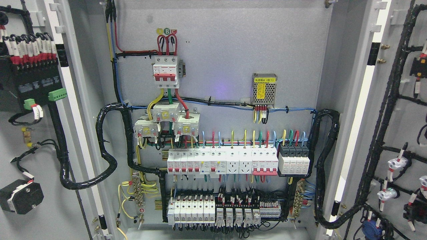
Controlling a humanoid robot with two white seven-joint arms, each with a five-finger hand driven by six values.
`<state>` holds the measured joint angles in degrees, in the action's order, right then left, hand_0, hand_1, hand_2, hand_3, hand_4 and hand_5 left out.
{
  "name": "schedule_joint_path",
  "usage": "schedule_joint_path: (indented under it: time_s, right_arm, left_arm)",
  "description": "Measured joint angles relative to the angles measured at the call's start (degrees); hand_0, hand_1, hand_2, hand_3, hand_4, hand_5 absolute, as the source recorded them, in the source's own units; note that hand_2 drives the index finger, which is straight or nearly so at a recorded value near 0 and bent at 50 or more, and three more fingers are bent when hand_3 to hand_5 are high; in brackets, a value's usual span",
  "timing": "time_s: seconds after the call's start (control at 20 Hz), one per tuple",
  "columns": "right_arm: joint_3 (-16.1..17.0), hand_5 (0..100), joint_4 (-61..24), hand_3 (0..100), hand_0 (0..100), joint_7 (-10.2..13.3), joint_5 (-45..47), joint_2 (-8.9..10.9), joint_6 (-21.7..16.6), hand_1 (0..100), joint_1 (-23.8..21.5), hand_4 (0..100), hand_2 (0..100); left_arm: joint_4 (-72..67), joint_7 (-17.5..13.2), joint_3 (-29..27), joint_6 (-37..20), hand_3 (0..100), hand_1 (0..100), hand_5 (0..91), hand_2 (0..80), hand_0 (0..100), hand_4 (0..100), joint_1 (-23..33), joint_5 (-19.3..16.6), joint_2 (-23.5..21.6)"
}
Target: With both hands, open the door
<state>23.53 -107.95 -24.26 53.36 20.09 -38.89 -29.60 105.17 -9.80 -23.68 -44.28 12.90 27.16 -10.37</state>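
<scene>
The grey electrical cabinet stands with both doors swung wide. The left door point(30, 140) shows its inner face at the picture's left, with a black terminal block and green connectors on it. The right door point(393, 133) shows its inner face at the right, with black cable runs and white lamp backs. Between them the back panel point(220, 50) is fully exposed. Neither of my hands nor arms shows anywhere in the head view.
On the panel sit a red-and-white main breaker point(165, 71), a small power supply point(264, 89), a row of breakers and sockets point(222, 161) and lower relays point(213, 210). Thick black cable looms point(106, 146) loop from the cabinet to each door.
</scene>
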Motion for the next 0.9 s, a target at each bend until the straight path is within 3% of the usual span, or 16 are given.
schedule_joint_path:
  time_s: [0.45, 0.9]
  right_arm:
    - [-1.37, 0, -0.62, 0, 39, 0.13, 0.42, 1.32, -0.27, 0, -0.01, 0, 0]
    - [-4.79, 0, -1.35, 0, 39, -0.29, 0.51, 3.76, -1.99, 0, 0.41, 0, 0]
  left_arm:
    - [-6.39, 0.00, -1.35, 0.00, 0, 0, 0.0, 0.0, 0, 0, -4.04, 4.81, -5.41]
    - [-15.92, -0.29, -1.62, -0.02, 0, 0, 0.0, 0.0, 0, 0, -11.09, 6.32, -10.06]
